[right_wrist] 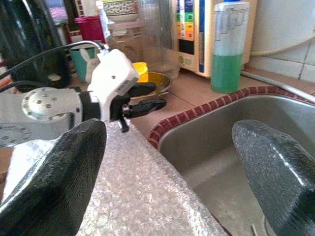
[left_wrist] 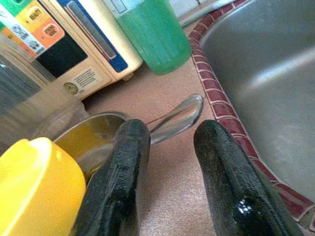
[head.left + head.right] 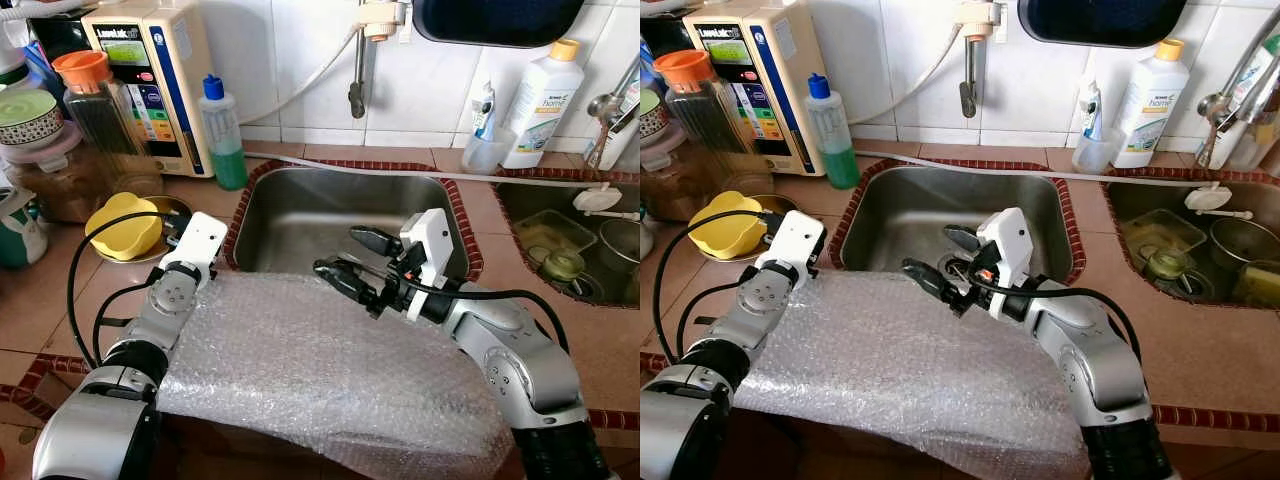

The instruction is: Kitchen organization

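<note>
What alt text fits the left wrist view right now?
The left gripper is open and empty above a brown counter, aimed at a spoon resting in a metal bowl. A green bottle and sink lie beyond.

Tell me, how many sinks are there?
2. One shiny steel sink sits empty-looking under the right gripper; another sink on the robot's right holds dishes. More may be out of frame.
</note>
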Robot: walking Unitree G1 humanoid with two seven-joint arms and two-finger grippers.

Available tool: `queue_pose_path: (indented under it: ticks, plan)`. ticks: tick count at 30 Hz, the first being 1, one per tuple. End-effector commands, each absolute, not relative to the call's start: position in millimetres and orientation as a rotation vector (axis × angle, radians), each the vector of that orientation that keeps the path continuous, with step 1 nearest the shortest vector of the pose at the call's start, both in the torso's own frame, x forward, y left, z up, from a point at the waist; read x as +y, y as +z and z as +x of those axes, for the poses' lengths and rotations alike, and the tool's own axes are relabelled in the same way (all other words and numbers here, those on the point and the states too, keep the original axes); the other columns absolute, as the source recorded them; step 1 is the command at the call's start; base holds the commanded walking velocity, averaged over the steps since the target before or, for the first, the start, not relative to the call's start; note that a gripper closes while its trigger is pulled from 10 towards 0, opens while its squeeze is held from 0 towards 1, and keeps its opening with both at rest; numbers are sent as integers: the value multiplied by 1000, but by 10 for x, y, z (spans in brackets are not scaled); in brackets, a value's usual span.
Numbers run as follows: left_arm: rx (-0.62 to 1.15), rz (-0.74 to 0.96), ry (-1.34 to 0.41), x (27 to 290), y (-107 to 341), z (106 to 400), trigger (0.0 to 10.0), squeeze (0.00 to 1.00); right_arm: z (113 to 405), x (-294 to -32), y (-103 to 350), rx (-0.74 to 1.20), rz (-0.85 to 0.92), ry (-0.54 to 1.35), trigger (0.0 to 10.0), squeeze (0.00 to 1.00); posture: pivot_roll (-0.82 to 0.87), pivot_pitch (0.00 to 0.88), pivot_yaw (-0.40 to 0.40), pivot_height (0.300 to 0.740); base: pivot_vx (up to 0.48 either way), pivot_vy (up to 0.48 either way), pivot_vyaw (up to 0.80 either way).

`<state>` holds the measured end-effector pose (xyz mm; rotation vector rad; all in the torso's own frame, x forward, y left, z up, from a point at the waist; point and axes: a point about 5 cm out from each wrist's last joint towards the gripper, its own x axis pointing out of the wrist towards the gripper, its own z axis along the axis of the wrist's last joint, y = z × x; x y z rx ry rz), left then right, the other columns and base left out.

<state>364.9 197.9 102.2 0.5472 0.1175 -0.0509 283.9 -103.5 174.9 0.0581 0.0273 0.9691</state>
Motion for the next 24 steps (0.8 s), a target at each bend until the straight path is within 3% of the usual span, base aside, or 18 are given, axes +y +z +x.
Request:
queue_pose_path:
  ticks: [1,23,24]
  plan:
    - [97,548,-57,1961,1097,3695,0,0,2798,-1012,1779,23,55,1002,10000,408,-15,0,63,740,0,0,0]
    - [75,555,-55,1955,1114,3697,0,0,2800,-1027,1769,38,35,992,10000,282,-16,0,65,740,0,0,0]
    - [59,556,-51,1956,1133,3700,0,0,2802,-1030,1763,40,35,989,10000,231,-14,0,67,740,0,0,0]
